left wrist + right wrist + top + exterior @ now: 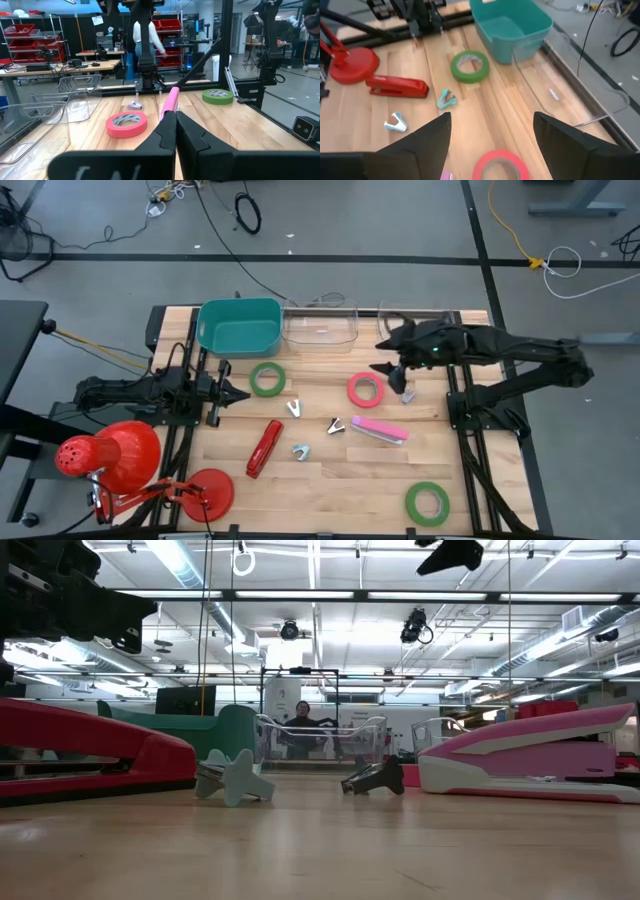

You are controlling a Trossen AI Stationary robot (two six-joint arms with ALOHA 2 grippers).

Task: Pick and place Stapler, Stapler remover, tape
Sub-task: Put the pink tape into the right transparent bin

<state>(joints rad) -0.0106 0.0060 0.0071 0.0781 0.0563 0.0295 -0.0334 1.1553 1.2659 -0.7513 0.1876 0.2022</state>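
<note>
A red-pink tape roll [365, 389] lies flat on the table right of centre. One green tape roll [267, 378] lies near the teal bin, another [427, 502] at the near right. A red stapler [264, 448] and a pink stapler [379, 430] lie near the middle, with three small staple removers [294, 409] [336, 425] [301, 450] between them. My right gripper [395, 380] hangs open above the red-pink roll [500, 165], tilted down, touching nothing. My left gripper [235, 392] is shut and level at the table's left side.
A teal bin [240, 325] and two clear bins [320, 325] [410, 320] line the far edge. A red desk lamp [110, 460] with its round base [205, 490] stands at the near left corner. Bare wood lies along the near edge between the staplers and the green roll.
</note>
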